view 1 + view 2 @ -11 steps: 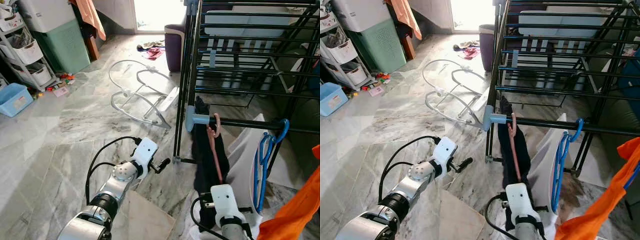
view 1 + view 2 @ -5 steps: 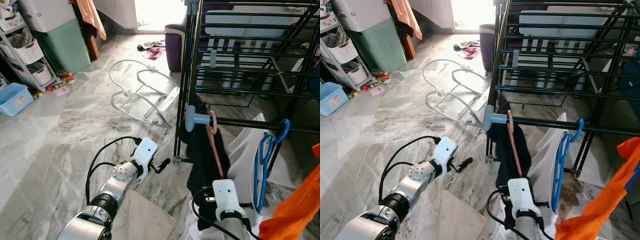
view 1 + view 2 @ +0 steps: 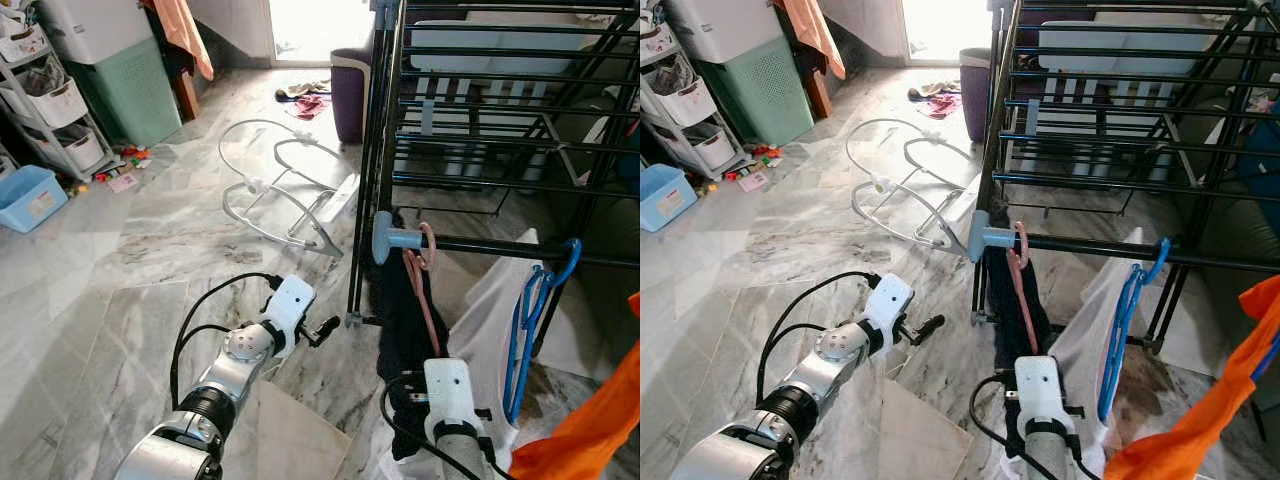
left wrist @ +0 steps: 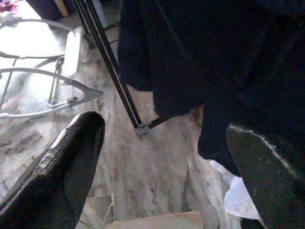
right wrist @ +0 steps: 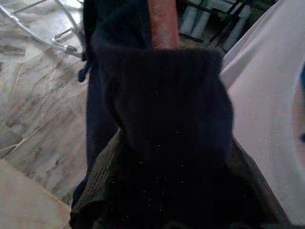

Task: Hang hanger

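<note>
On the far left of your head views, a light-blue bin point(image 3: 27, 196) sits on the marble floor point(image 3: 120, 260) beside a white shelf rack point(image 3: 48, 110) and a green cabinet point(image 3: 128, 88). Further right, a white wire frame point(image 3: 283, 190) lies on the floor near the foot of the black drying rack point(image 3: 480, 110).

Your left gripper point(image 4: 162, 157) hangs low over the floor beside the rack's foot, its black fingers point(image 4: 71, 162) spread wide with nothing between them; past them the wrist view shows the rack's leg and the dark cloth.

At the near corner of the rack, the pink hanger point(image 3: 422, 280) has its hook over the lower black rail, just beside the blue end cap point(image 3: 385, 238). A dark garment point(image 3: 400, 330) hangs from the hanger, which slopes down toward your right arm.

Your right gripper point(image 3: 1038, 400) sits low just below the rail, up against the dark garment at the hanger's near end. In the right wrist view the dark cloth covers the foreground and the pink hanger runs up from it; you cannot tell how the fingers stand.

Right of that, a white garment point(image 3: 490, 320) hangs on a blue hanger point(image 3: 530, 300) hooked over the same rail, and an orange cloth point(image 3: 590, 420) fills the lower right corner.
</note>
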{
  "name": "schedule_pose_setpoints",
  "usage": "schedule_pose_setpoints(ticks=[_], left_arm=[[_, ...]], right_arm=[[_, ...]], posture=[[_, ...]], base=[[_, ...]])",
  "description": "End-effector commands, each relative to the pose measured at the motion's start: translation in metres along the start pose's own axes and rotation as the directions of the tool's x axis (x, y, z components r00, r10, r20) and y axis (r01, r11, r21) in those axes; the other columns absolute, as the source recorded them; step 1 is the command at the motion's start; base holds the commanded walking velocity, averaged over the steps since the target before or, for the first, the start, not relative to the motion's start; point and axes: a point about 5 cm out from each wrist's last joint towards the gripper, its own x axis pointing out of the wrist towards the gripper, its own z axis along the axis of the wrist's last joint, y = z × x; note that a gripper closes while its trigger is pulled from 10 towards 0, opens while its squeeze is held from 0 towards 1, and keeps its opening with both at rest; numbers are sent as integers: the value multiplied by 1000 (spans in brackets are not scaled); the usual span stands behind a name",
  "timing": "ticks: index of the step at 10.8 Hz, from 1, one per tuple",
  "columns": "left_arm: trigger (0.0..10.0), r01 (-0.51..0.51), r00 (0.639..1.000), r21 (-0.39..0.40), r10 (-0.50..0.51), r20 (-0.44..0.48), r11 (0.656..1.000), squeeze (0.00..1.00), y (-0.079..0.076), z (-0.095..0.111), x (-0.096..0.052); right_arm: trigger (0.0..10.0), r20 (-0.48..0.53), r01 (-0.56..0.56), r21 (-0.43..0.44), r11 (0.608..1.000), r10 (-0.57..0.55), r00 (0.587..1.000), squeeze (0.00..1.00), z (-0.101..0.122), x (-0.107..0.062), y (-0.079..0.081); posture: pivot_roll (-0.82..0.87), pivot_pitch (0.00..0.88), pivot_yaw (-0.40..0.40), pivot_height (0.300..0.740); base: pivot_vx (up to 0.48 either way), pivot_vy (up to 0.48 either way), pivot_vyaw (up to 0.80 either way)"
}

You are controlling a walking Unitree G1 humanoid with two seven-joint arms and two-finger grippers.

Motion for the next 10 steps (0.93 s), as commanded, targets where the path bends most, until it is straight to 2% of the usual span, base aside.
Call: schedule_pose_setpoints(ticks=[1, 2, 4, 5, 7, 8, 10], left_arm=[[10000, -1, 1000, 20, 1, -18, 1000, 0, 3, -4, -2], [10000, 0, 1000, 25, 0, -19, 1000, 0, 4, -4, -3], [10000, 2, 1000, 35, -1, -25, 999, 0, 8, -5, -6], [10000, 4, 1000, 40, -3, -29, 999, 0, 9, -6, -7], [10000, 15, 999, 48, -13, -34, 999, 0, 8, -6, -6], [10000, 22, 999, 48, -20, -32, 999, 0, 5, -5, -4], [10000, 24, 999, 47, -23, -31, 999, 0, 4, -5, -4]], right_arm=[[10000, 19, 19, -10, 1000, -19, 1000, 1000, -1, -2, 0], [10000, 9, 18, -57, 998, -18, 1000, 1000, -10, -5, 3], [10000, -8, -69, -21, 997, 69, 998, 1000, -19, -17, 16], [10000, -14, -106, -38, 994, 105, 994, 1000, -23, -24, 19], [10000, -29, -90, -82, 993, 88, 996, 1000, -26, -28, 11], [10000, 1, -42, -75, 996, 42, 999, 1000, -18, -24, 1], [10000, 55, -4, -84, 996, 9, 998, 1000, -5, -22, -4]], posture=[[-110, 51, 76, 740], [-103, 59, 83, 740], [-100, 66, 93, 740], [-104, 72, 98, 740], [-123, 76, 103, 740], [-126, 74, 103, 740], [-124, 67, 98, 740]], base=[[0, 0, 0], [0, 0, 0], [0, 0, 0], [0, 0, 0], [0, 0, 0], [0, 0, 0], [0, 0, 0]])
